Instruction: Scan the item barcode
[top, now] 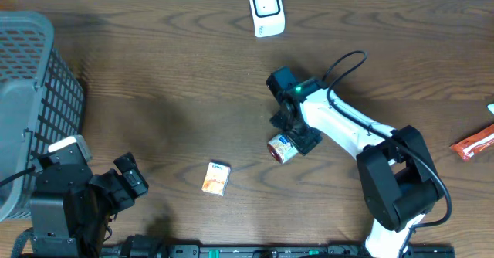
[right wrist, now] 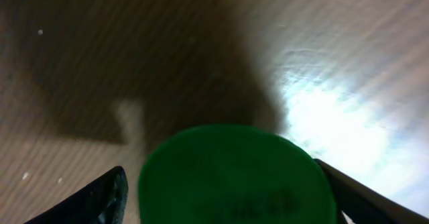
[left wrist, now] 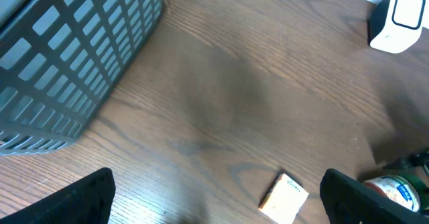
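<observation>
A small can (top: 282, 148) with a green lid (right wrist: 228, 177) and a printed label lies on its side on the wooden table, also at the lower right of the left wrist view (left wrist: 392, 190). My right gripper (top: 293, 137) reaches down over its lid end. In the right wrist view the lid fills the space between the fingers of the right gripper (right wrist: 228, 200). The right finger touches it and a narrow gap shows at the left finger (right wrist: 100, 197). The white scanner (top: 266, 9) stands at the far edge. My left gripper (top: 130, 181) rests open at the near left, holding nothing.
A small orange-and-white box (top: 216, 178) lies flat between the two arms, also seen between the left fingers' view (left wrist: 284, 198). A grey mesh basket (top: 31, 96) stands at the left edge. A red packet (top: 475, 144) lies at the far right.
</observation>
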Robot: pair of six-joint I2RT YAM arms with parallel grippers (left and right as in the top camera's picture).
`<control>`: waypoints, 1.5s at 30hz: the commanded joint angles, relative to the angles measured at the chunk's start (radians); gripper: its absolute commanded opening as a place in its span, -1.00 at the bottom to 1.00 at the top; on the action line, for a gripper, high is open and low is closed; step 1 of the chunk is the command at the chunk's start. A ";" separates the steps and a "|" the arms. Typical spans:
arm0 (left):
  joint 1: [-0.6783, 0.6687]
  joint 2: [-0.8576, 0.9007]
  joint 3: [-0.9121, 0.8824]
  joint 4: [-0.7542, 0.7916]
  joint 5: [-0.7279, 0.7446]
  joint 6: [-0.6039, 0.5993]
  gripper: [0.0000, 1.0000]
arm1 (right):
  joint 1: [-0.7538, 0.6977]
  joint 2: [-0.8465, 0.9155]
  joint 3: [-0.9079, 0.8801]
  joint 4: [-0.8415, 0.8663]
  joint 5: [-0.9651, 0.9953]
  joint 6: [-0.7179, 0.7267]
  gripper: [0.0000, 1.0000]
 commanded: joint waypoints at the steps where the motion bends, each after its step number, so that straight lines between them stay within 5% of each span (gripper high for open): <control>1: 0.005 0.002 -0.006 0.000 -0.003 0.012 0.96 | 0.009 -0.004 -0.059 0.046 0.004 0.016 0.57; 9: 0.005 0.002 -0.006 -0.006 -0.003 0.013 0.96 | 0.007 -0.007 -0.098 0.119 0.036 -0.038 0.31; 15: 0.005 0.002 -0.006 -0.007 -0.003 0.013 0.96 | 0.006 -0.042 -0.032 0.126 0.037 -0.279 0.03; 27: 0.005 0.002 -0.006 -0.007 -0.003 0.013 0.96 | 0.008 -0.243 0.040 0.288 0.037 -0.770 0.12; 32: 0.005 0.002 -0.006 -0.007 -0.003 0.013 0.96 | 0.017 -0.233 0.034 0.398 0.051 -0.944 -0.05; 39: 0.005 0.002 -0.006 -0.007 -0.003 0.013 0.96 | 0.070 -0.220 -0.008 0.515 0.425 -0.954 0.01; 45: 0.005 0.002 -0.006 -0.007 -0.003 0.013 0.96 | 0.118 -0.208 -0.124 0.701 0.557 -0.952 0.01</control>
